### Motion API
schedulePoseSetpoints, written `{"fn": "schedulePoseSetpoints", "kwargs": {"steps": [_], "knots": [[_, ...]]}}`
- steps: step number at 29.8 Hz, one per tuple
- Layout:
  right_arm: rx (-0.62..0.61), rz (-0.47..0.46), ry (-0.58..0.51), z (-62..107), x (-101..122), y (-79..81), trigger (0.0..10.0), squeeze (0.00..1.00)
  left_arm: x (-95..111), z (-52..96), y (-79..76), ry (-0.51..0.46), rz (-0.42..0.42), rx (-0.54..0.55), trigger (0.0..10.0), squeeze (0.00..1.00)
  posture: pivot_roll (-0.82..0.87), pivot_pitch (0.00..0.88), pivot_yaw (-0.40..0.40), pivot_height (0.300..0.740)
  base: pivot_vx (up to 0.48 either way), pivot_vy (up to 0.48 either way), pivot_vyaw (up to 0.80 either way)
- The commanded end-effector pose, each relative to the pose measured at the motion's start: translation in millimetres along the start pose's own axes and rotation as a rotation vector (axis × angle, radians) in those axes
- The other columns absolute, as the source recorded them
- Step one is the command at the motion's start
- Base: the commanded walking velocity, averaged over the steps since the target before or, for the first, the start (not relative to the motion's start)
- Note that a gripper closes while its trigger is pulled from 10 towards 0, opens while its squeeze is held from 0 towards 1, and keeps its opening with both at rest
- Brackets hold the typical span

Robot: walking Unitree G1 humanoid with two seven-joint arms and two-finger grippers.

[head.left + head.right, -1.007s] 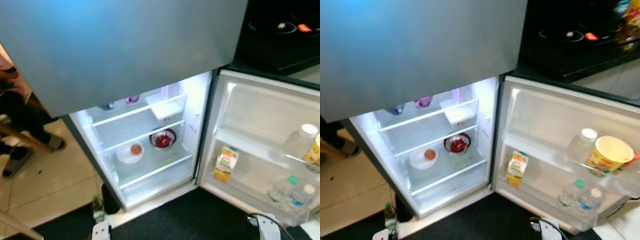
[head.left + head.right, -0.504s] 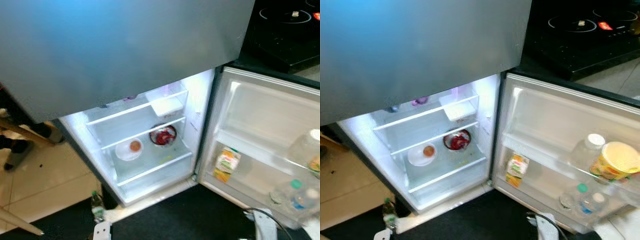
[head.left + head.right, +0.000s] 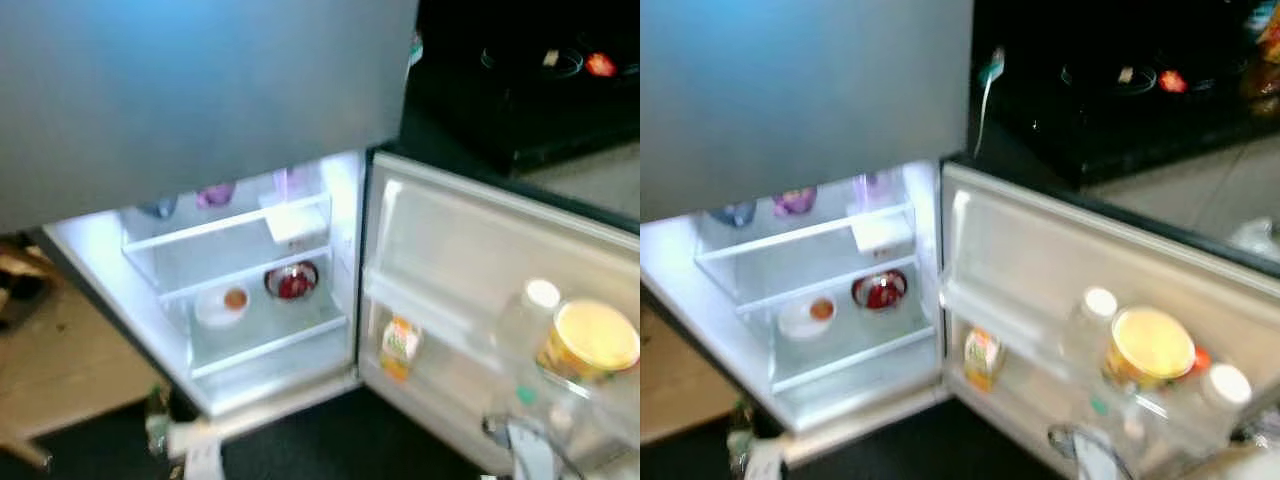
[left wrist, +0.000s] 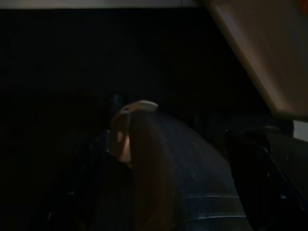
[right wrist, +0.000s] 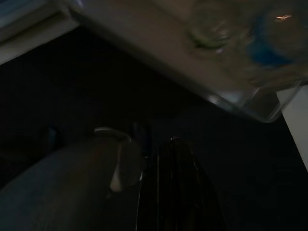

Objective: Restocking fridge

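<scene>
Both tools hang low before the open fridge point(image 3: 250, 300); grip state unclear.

So there's a black stovetop point(image 3: 530, 90) off to the right behind the open door, with a little red light point(image 3: 600, 65) glowing on it. Light tile floor point(image 3: 70, 375) on the left, and a dark mat point(image 3: 330, 445) lies right in front.

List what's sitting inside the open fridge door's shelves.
In the fridge door: a juice carton low down, a white-capped bottle and a yellow tub higher. Blur hides whatever lies below the tub.
</scene>
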State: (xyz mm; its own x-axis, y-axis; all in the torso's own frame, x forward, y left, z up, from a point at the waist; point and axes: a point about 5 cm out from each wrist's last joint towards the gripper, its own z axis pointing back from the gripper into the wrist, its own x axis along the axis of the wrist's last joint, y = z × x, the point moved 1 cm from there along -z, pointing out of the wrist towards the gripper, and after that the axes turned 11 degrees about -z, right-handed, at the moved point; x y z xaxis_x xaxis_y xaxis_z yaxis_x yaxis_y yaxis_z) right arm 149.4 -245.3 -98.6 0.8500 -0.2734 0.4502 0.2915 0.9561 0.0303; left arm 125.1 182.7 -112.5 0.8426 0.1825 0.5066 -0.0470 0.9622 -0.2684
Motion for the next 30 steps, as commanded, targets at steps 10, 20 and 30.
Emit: {"fn": "schedulePoseSetpoints", "kwargs": {"steps": [10,20,30], "knots": [[0.011,-0.005,0.019,-0.3,-7.1,4.5,10.0,0.0,-12.3,2.5,-0.6,0.053,0.005,-0.01,10.0,0.0,-0.03,0.049,0.039,0.74,-0.193,0.0,0.0],[0.01,0.003,0.014,-0.3,-3.9,3.3,10.0,0.0,-14.3,2.4,-2.2,0.064,-0.008,-0.019,10.0,0.0,-0.03,0.041,0.032,0.74,-0.399,0.0,0.0],[0.011,0.007,0.013,-0.4,-3.4,3.5,10.0,0.0,-14.5,2.3,-2.9,0.063,-0.01,-0.021,10.0,0.0,-0.03,0.04,0.033,0.74,-0.395,0.0,0.0]]}}
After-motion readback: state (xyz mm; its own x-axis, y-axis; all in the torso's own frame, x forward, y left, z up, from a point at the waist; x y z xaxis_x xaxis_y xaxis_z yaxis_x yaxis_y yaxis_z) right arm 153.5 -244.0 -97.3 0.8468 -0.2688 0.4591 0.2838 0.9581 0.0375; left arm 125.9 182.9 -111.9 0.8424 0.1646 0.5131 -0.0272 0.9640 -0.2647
